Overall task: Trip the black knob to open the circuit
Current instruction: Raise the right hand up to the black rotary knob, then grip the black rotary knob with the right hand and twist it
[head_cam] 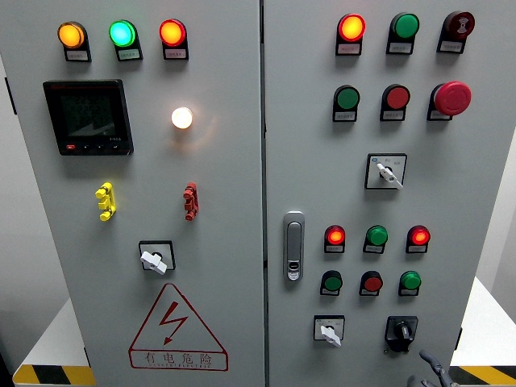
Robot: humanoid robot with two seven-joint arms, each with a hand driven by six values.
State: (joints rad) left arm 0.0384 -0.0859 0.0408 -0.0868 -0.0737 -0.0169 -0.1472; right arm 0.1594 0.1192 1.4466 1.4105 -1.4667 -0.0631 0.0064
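Observation:
The black knob [401,330] sits at the lower right of the right cabinet door, on a black square plate, its handle pointing down. Just below and to its right, the grey fingertips [430,360] of my right hand [426,372] rise from the bottom edge of the picture, a short gap away from the knob and not touching it. Only the tips show, so the hand's state is unclear. My left arm is out of view.
A white selector switch [329,330] sits left of the black knob. Rows of lit red and green indicator lamps [376,237] and push buttons [372,282] lie above. A chrome door handle [293,246] and red emergency stop [451,97] are also on this door.

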